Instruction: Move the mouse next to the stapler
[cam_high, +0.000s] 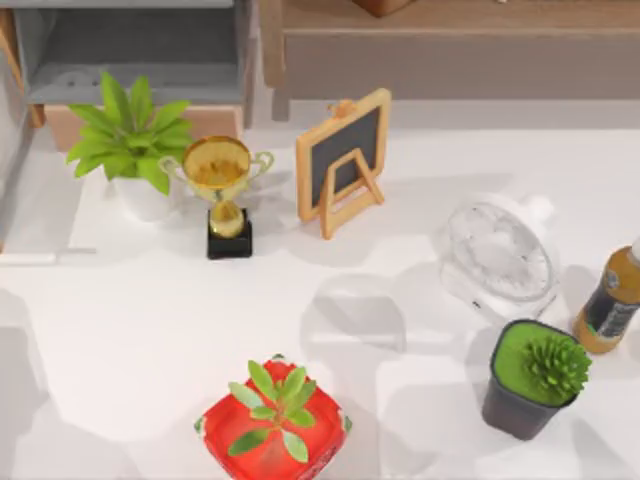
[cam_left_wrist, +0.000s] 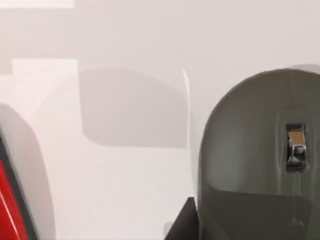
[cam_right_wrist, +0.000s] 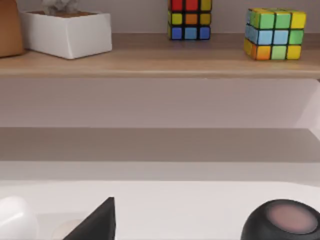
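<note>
Red pot with leafy plant, dark pot with succulent; left gripper holding the mouse, right gripper state impossible to tell

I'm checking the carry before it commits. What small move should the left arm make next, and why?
Probably carry the mouse toward the stapler and set it down beside it. The grey mouse is between the left gripper's fingers, with a finger against its side, its scroll wheel uppermost.
</note>
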